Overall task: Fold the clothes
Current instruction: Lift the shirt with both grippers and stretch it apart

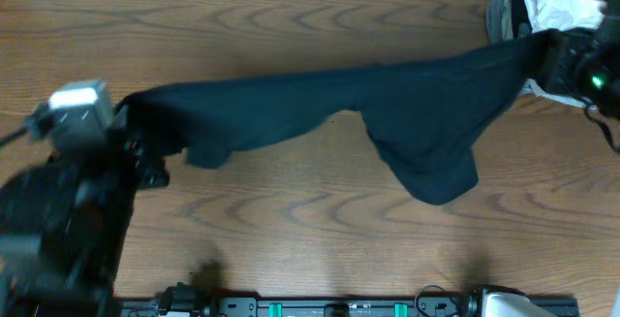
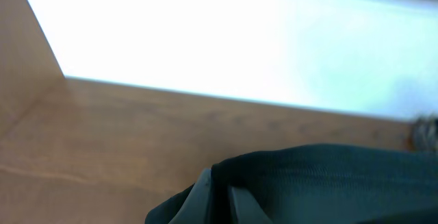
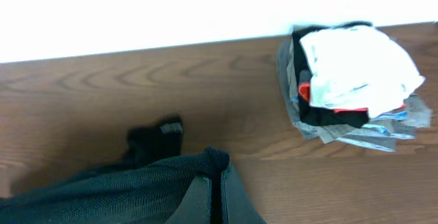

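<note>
Stretch: thin dark teal short-sleeved T-shirt point(image 1: 387, 104) slung across mid-frame, long axis L-R, ends clamped by left gripper point(image 2: 220, 200) & right gripper point(image 3: 213, 196).

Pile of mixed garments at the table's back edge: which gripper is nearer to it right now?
Right. The right gripper sits just beside the pile, shut on one end of the dark teal T-shirt; the left gripper clamps the far opposite end.
</note>
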You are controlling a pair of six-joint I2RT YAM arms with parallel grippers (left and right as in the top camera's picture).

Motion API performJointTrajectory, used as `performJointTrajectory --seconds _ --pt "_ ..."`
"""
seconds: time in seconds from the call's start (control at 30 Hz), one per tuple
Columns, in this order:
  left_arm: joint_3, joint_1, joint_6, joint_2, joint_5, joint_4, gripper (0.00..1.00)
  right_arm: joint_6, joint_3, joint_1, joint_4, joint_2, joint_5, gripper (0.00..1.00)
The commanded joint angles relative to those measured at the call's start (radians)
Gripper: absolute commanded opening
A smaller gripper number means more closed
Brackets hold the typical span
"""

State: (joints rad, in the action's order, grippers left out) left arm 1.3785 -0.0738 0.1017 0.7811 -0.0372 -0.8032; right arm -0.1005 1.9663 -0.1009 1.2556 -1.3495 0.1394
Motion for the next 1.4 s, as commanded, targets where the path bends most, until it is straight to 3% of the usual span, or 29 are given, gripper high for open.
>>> performJointTrajectory --seconds 0.0,0.53,0.87,1.1,1.37 --pt "0.032 0.005 0.028 -0.075 -0.031 0.004 0.06 0.012 0.068 -0.055 0.032 0.068 -0.045 0.01" --pt "0.153 0.005 0.027 -0.185 -0.015 -0.066 0.06 0.028 0.16 -0.089 0.178 0.257 -0.083 0.01" --pt "0.236 0.005 0.027 -0.185 -0.015 -0.079 0.06 0.035 0.349 -0.089 0.222 0.258 -0.118 0.01" --pt "0.254 0.005 0.023 -0.178 -0.018 -0.11 0.06 0.023 0.382 -0.089 0.283 0.249 -0.145 0.01" --pt "0.243 0.005 0.023 -0.104 -0.161 -0.201 0.06 0.009 0.382 -0.089 0.361 0.126 -0.185 0.01"
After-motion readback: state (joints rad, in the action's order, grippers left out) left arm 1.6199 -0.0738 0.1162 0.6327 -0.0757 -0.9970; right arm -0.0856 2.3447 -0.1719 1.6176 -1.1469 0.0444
